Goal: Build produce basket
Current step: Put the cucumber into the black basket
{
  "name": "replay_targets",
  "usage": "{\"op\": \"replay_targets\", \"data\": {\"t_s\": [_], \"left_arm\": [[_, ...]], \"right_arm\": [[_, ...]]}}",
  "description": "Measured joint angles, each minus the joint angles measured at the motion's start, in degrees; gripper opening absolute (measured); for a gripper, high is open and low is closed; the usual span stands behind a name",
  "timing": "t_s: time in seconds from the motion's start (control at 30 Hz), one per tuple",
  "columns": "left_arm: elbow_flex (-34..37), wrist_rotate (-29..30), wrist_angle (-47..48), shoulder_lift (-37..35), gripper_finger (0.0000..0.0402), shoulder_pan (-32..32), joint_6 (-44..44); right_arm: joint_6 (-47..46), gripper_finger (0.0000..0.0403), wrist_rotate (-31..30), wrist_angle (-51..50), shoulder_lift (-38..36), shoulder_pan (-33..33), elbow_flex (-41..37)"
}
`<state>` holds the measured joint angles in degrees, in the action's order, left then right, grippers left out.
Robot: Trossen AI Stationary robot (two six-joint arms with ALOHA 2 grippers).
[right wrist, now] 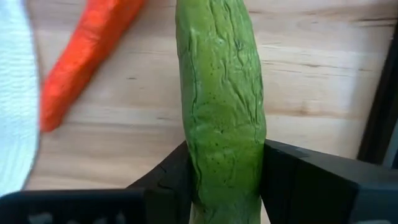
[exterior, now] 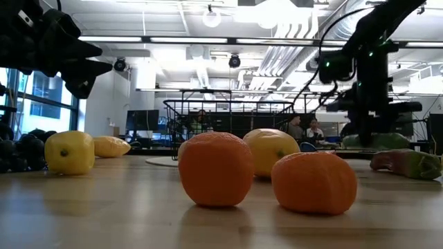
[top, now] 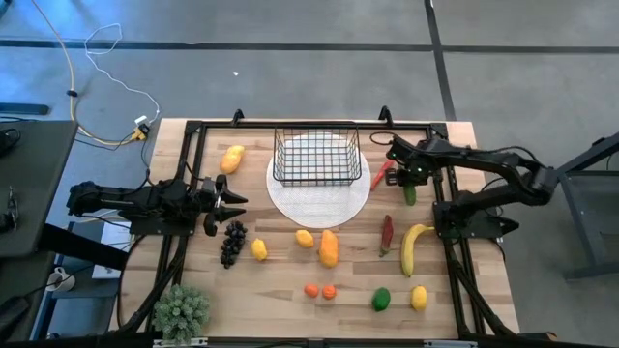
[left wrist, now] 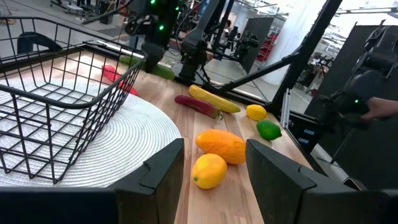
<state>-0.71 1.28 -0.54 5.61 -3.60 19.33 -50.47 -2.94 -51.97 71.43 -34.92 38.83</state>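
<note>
Your table (top: 290,280) carries a round white plate (top: 319,201), and the black wire basket (top: 316,158) stands on the plate's 12 o'clock half with nothing inside it. At 3 o'clock of the basket your right gripper (top: 407,176) has its fingers closed on the green cucumber (right wrist: 222,106), beside the red chilli (top: 382,175). At 9 o'clock of the plate your left gripper (top: 230,200) hangs with fingers spread, holding nothing. The remaining produce lies loose around 6 o'clock: banana (top: 413,246), grapes (top: 232,242), lemons, oranges, lime.
</note>
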Motion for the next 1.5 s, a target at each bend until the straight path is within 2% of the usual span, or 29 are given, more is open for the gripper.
{"op": "replay_targets", "data": {"t_s": [0.2, 0.4, 0.6, 0.9, 1.07, 1.3, 1.4, 1.5], "left_arm": [[0.0, 0.0, 0.01, 0.01, 0.0161, -0.02, 0.0], [0.0, 0.0, 0.0, 0.0, 0.0161, 0.0, 0.0], [0.0, 0.0, 0.01, -0.01, 0.0161, -0.01, -0.01], [0.0, 0.0, 0.01, 0.01, 0.0161, 0.0, 0.0], [0.0, 0.0, 0.01, -0.01, 0.0161, -0.02, -0.02], [0.0, 0.0, 0.0, 0.0, 0.0161, -0.02, -0.02], [0.0, 0.0, -0.01, 0.01, 0.0161, -0.02, -0.01], [0.0, 0.0, -0.01, 0.01, 0.0161, -0.01, -0.01]], "right_arm": [[0.4, 0.0107, -0.1, 0.17, -9.42, 2.04, 0.78], [1.96, 0.0108, -3.24, 0.48, -15.66, 4.09, 5.74], [8.5, 0.0109, -7.43, 1.73, -16.67, 5.36, 13.96], [22.04, 0.0109, -7.4, 15.8, -15.93, 5.4, 20.67], [29.03, 0.011, -2.67, 23.4, -14.35, 5.4, 21.44], [36.52, 0.011, 8.89, 34.94, -9.45, 5.47, 21.44], [38.15, 0.011, 13.34, 37.54, -6.61, 6.43, 21.44], [39.09, 0.011, 14.64, 37.81, -3.78, 8.24, 21.44]]}}
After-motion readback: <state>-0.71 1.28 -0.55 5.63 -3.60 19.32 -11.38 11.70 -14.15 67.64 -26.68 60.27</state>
